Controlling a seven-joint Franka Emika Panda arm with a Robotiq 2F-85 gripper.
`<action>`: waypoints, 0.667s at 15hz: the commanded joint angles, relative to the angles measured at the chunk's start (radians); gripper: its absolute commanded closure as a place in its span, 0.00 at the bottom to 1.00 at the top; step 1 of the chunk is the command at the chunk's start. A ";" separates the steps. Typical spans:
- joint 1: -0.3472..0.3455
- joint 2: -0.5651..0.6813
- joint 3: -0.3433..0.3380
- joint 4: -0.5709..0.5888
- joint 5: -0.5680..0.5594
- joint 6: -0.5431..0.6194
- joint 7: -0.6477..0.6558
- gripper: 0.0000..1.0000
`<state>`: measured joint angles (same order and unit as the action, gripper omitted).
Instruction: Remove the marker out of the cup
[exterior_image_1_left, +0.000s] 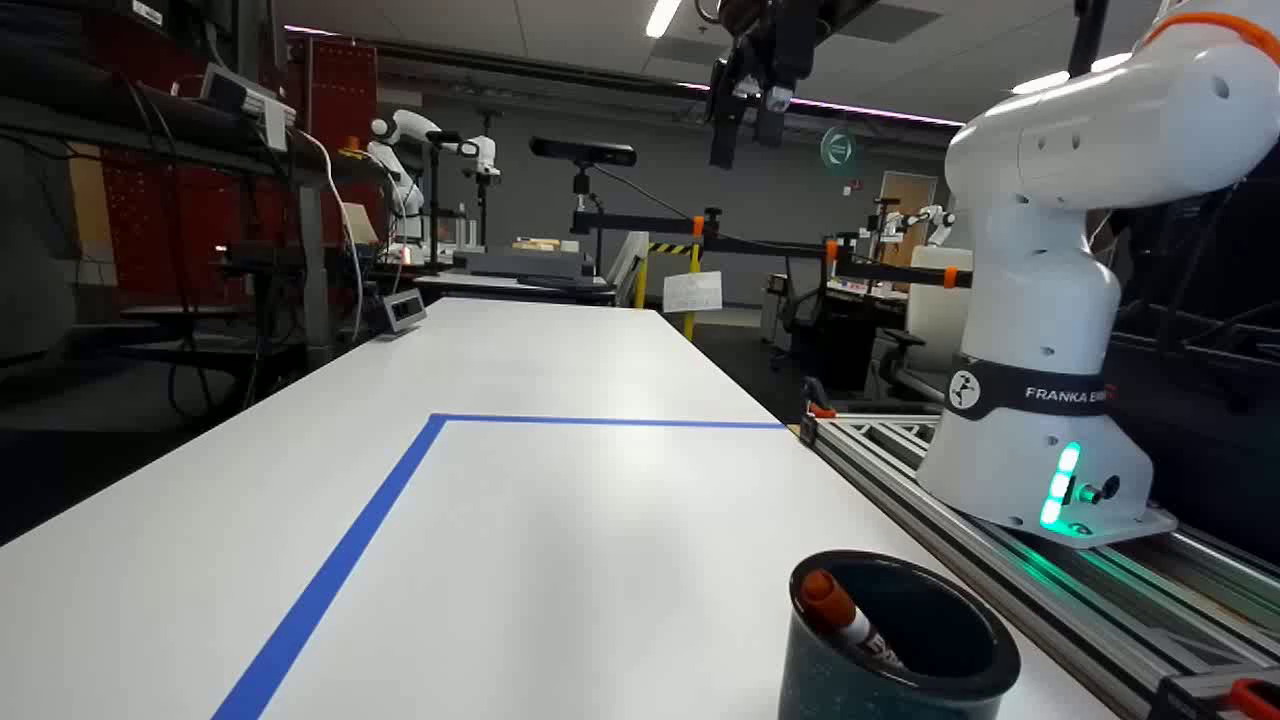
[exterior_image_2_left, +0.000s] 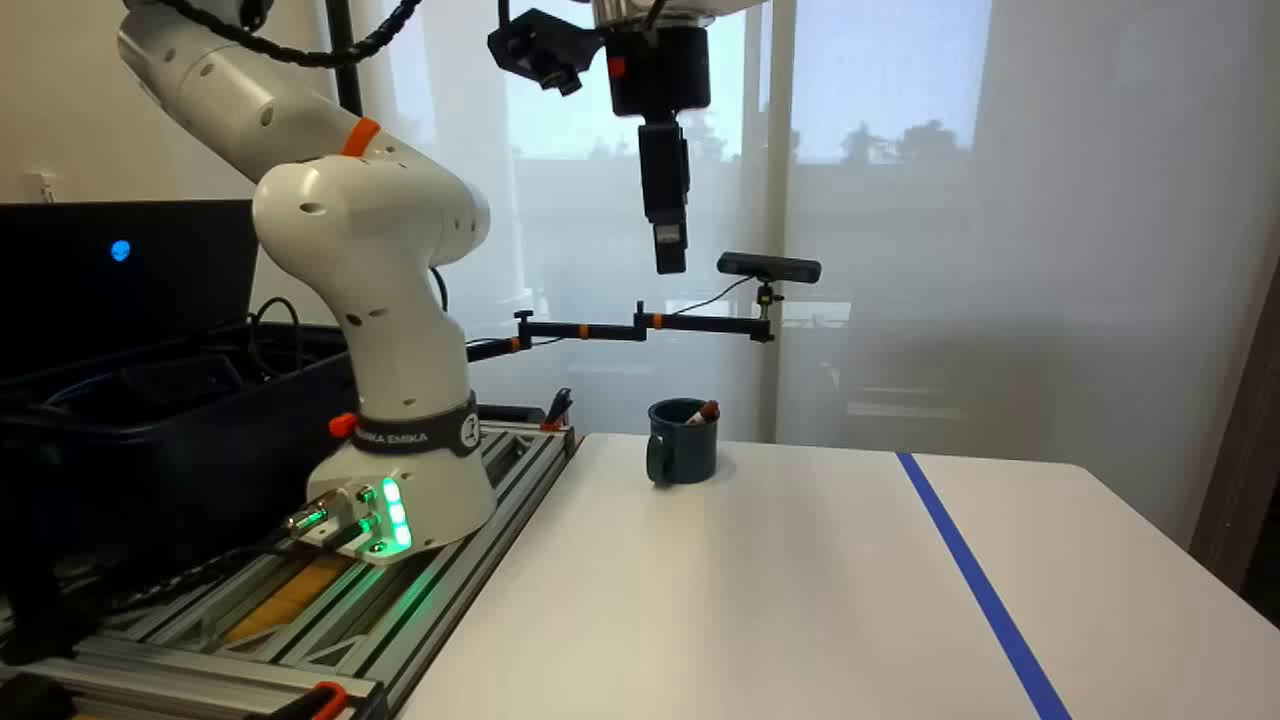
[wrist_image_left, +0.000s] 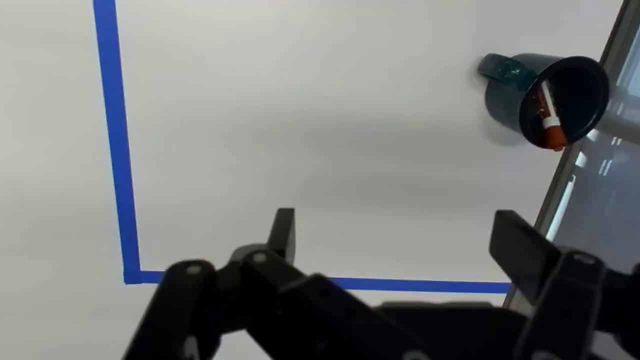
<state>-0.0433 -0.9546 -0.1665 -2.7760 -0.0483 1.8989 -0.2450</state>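
— What is found around the workspace?

— A white table (exterior_image_1_left: 600, 560) is marked with blue tape (exterior_image_1_left: 350, 547), and an aluminium frame (exterior_image_1_left: 1000, 580) is set along its edge. On the frame the Franka Panda arm (exterior_image_2_left: 370, 210) is mounted. In an exterior view a black laptop (exterior_image_2_left: 150, 300) and a jointed boom (exterior_image_2_left: 610, 332), topped by a bar-shaped camera (exterior_image_2_left: 768, 267), are seen.

— And the gripper (wrist_image_left: 395, 211)?

— It is held high above the table, pointed downward; its fingers are spread wide apart and nothing is gripped.

— And the container?

— A dark teal mug (exterior_image_2_left: 695, 455) is stood upright, well apart from the gripper; in the wrist view it is seen beyond the fingertips. Inside it the marker (wrist_image_left: 554, 132) is held at a tilt, its red-orange cap raised to the rim.
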 joint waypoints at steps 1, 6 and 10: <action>0.000 0.001 0.000 0.002 0.001 -0.002 0.000 0.00; 0.000 0.001 0.000 0.003 0.001 -0.002 0.000 0.00; 0.010 0.030 0.021 0.003 0.008 0.019 0.025 0.00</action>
<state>-0.0430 -0.9527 -0.1652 -2.7752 -0.0483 1.8989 -0.2443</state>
